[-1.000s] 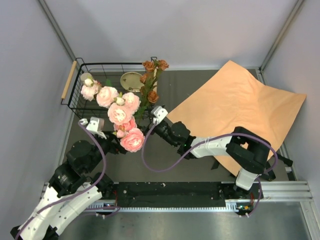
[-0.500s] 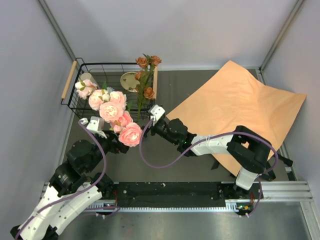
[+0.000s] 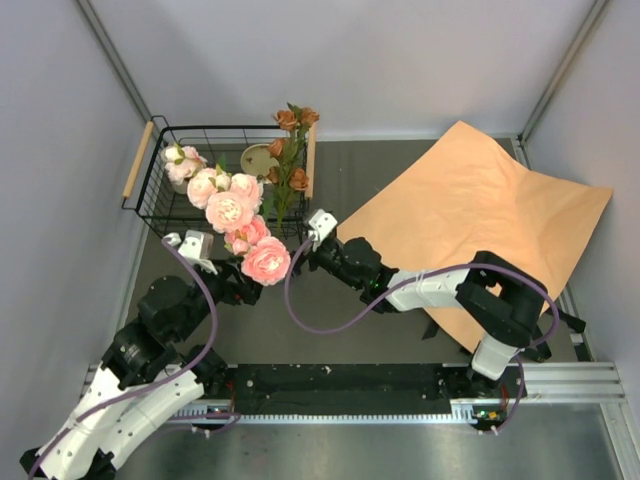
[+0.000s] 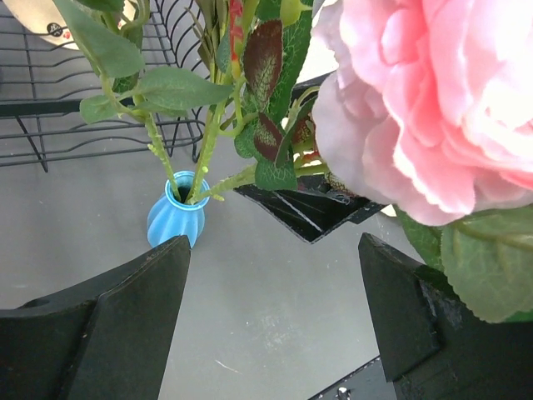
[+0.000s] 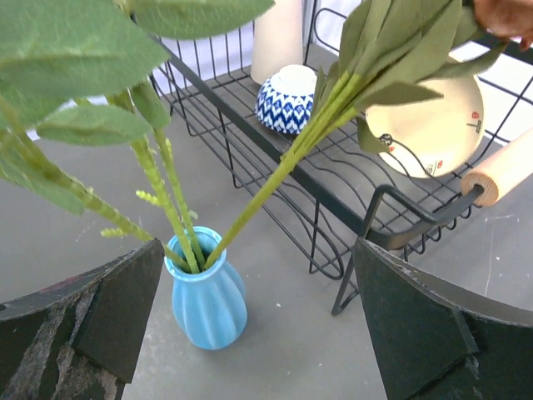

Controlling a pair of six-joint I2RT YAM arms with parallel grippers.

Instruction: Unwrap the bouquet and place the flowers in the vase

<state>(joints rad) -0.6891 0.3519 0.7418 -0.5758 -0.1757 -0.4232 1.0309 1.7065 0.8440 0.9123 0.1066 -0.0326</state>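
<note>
Shifted slightly, the flowers (image 3: 230,210) stand in the ribbed teal vase (image 5: 206,300); left fingers (image 4: 117,333), right fingers (image 5: 416,333) spread, empty.

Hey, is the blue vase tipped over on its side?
No, the vase stands upright with several flower stems in its neck.

Fixed overhead camera behind the arms, plus two wrist cameras.
Both wrist views look down closely at the teal-blue ribbed ceramic vase (image 4: 176,218), from left and right.

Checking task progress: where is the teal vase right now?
In both wrist views, the vase stands on the table, left side, just in front of the wire basket, with flower stems in its neck.
</note>
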